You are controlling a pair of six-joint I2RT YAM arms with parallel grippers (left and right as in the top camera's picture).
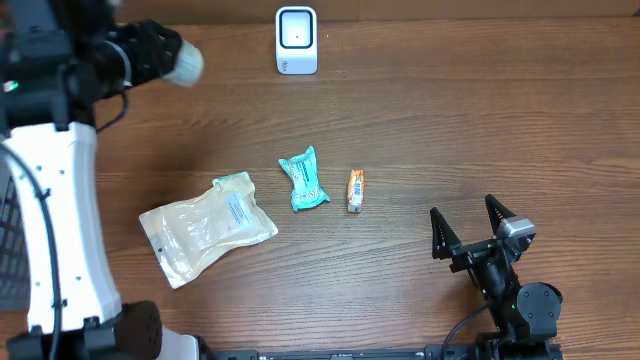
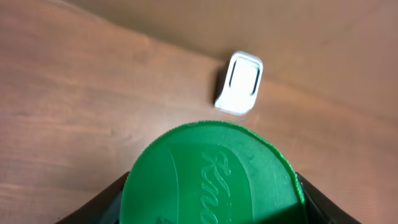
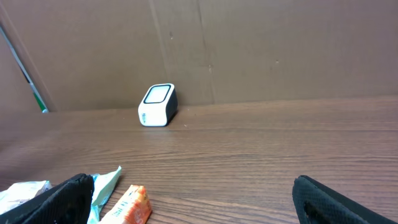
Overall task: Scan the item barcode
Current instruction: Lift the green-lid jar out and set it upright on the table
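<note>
Holding a green-lidded container [image 2: 211,177], the left gripper [image 1: 160,55] is clamped around it near the desk's [image 1: 450,120] far left corner, just left of the barcode scanner [image 1: 296,40] at the middle of the far edge. Best play, I'd say: carry it right, turn the label square to the scanner window, keep it steady. By the near right corner, the right gripper [image 1: 463,208] idles wide open.
</note>
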